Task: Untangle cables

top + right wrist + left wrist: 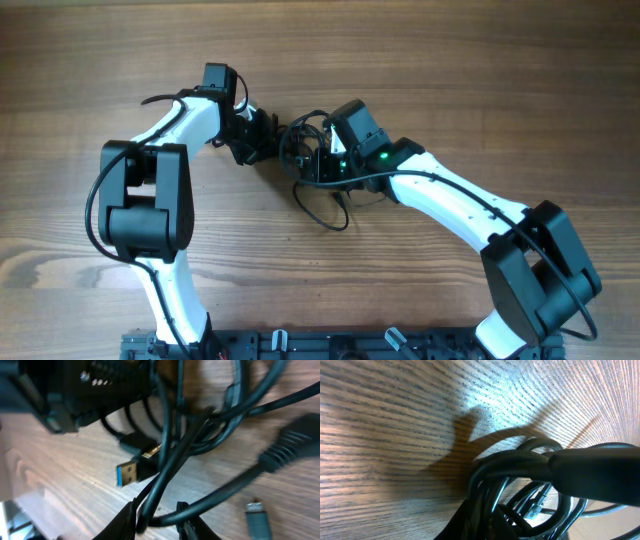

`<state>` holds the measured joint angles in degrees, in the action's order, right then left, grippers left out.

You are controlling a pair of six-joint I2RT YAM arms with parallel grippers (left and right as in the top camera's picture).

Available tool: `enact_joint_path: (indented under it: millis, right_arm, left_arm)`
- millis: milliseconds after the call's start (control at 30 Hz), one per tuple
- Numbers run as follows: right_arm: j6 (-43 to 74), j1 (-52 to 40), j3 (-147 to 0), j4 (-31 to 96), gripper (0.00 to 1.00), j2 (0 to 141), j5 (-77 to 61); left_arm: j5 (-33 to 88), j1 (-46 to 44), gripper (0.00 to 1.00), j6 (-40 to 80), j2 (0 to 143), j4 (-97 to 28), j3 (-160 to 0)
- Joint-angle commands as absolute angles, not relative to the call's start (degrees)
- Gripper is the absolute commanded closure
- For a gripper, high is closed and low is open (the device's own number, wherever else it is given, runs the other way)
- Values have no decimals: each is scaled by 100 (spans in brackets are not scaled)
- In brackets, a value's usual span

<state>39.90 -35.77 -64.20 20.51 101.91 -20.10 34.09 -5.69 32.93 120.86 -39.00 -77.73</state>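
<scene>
The cables (300, 150) form a small black knot at the table's middle, with one loose loop (330, 215) trailing toward the front. My left gripper (262, 140) meets the knot from the left and is shut on a bunch of cables (520, 457), with the strands packed between its dark fingers (470, 520). From the right, my right gripper (312, 160) is part open around a bent strand (165, 485) that spans the gap between its fingers (131, 520). A gold USB plug (129, 473) and a small grey plug (259, 515) lie on the wood.
The wooden table (480, 80) stretches bare around the knot. Both arm bases and a black rail (330, 345) line the front edge. A thick black wire (95, 200) loops off the left arm.
</scene>
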Motion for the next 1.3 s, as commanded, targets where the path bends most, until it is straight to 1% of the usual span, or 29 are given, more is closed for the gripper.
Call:
enact_joint_path:
  millis: [0, 133, 167, 233, 267, 333, 367, 400, 500, 567, 700, 767, 833, 867, 933, 1000, 1067, 1267]
  right_arm:
    - [4071, -3603, -6405, 2036, 71, 10180, -1452]
    - [4069, -3605, -6405, 2161, 71, 10180, -1525]
    - [4069, -3605, -6405, 2368, 78, 10178, -1653]
    - [3892, -3568, -6464, 2757, 80, 10116, -1721]
    - [3719, -3520, -6532, 2829, 78, 10053, -1752]
    - [3343, -3345, -6746, 2899, 72, 9835, -2200]
    - [3341, -3284, -6796, 2886, 66, 9738, -2324]
    - [3336, -3249, -6805, 2832, 59, 9673, -2300]
    - [3186, -3227, -6799, 2744, 49, 9699, -1756]
    - [2952, -3234, -6785, 2600, 48, 9791, -1653]
    - [2849, -3234, -6779, 2364, 49, 10261, -1627]
    - [2849, -3232, -6777, 2381, 56, 10466, -1629]
    - [2851, -3232, -6779, 2425, 74, 10547, -1627]
    - [2847, -3232, -6777, 2432, 79, 10549, -1627]
    - [2864, -3218, -6779, 2421, 83, 10549, -1625]
    - [2888, -3173, -6779, 2427, 96, 10549, -1632]
    - [3155, -3057, -6779, 2438, 96, 10549, -1876]
    - [3009, -2482, -6777, 2622, 96, 10549, -3787]
  left_arm:
    - [2757, -475, 89, 3350, 12182, -3896, -7725]
    - [2757, -475, 89, 3350, 12182, -3896, -7725]
    - [2757, -475, 89, 3350, 12182, -3896, -7725]
    - [2757, -475, 89, 3350, 12182, -3898, -7725]
    - [2757, -475, 89, 3350, 12182, -3898, -7725]
    - [2757, -475, 89, 3350, 12182, -3894, -7725]
    - [2757, -475, 89, 3350, 12182, -3889, -7725]
    - [2757, -475, 89, 3350, 12182, -3876, -7725]
    - [2757, -475, 88, 3347, 12182, -3876, -7725]
    - [2757, -475, 89, 3350, 12182, -3874, -7725]
    - [2757, -475, 89, 3347, 12182, -3876, -7725]
    - [2757, -475, 89, 3347, 12182, -3876, -7725]
    - [2757, -475, 89, 3347, 12182, -3876, -7725]
    - [2757, -475, 89, 3350, 12182, -3876, -7725]
    - [2757, -475, 88, 3350, 12182, -3876, -7725]
    - [2757, -475, 89, 3347, 12182, -3876, -7725]
    - [2755, -471, 89, 3345, 12182, -3876, -7725]
    - [2755, -451, 90, 3304, 12182, -3879, -7725]
